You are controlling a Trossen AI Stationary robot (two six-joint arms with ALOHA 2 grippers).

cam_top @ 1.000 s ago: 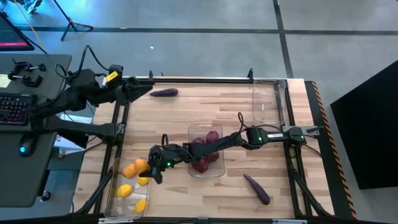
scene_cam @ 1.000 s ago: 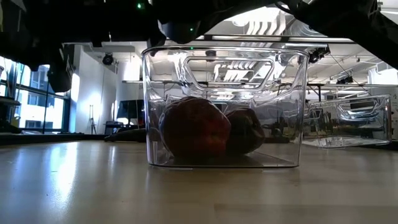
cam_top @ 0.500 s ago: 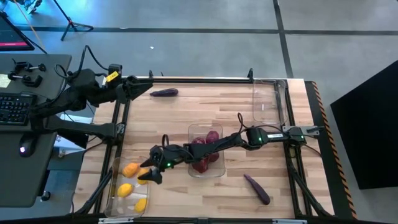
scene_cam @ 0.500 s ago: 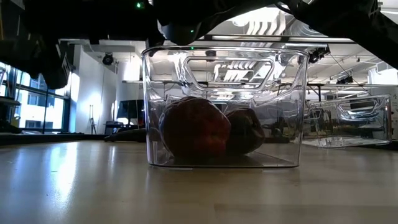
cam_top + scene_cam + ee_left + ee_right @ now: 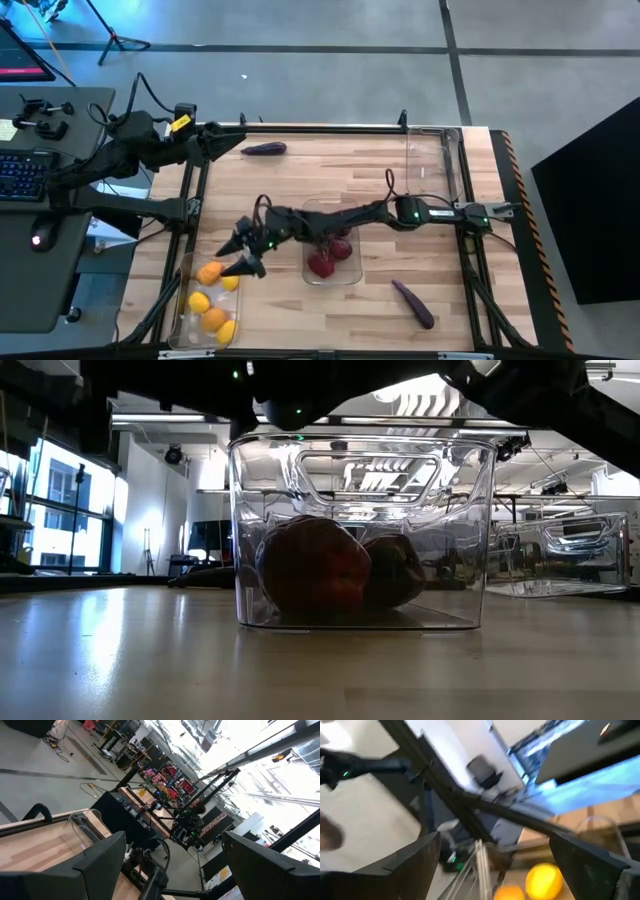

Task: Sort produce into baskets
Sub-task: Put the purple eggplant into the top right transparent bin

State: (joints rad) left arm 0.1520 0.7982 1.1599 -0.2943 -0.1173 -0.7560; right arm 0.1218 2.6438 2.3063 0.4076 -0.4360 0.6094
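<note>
Several yellow and orange fruits point(image 5: 212, 300) lie in the clear bin point(image 5: 182, 300) at the table's near left; two of them point(image 5: 543, 879) show in the right wrist view. Dark red fruits point(image 5: 325, 262) rest on the floor of the middle bin point(image 5: 352, 215), seen close in the low view point(image 5: 312, 568). One purple eggplant point(image 5: 265, 149) lies on the table at the far left, another point(image 5: 412, 303) at the near right. My right gripper point(image 5: 238, 255) hovers open above the left bin's far end, with nothing between its fingers. My left gripper point(image 5: 215, 140) waits open, raised over the far left edge.
A third clear bin point(image 5: 435, 160) stands at the far right with nothing in it; it shows in the low view too point(image 5: 570, 555). My right arm reaches across above the middle bin. Bare wood lies between the bins. A desk with a keyboard point(image 5: 20, 170) stands left of the table.
My right gripper has opened and let go of an orange fruit, which now lies in the left bin with the others. The gripper has then risen and drawn back a little toward the table's far edge.
</note>
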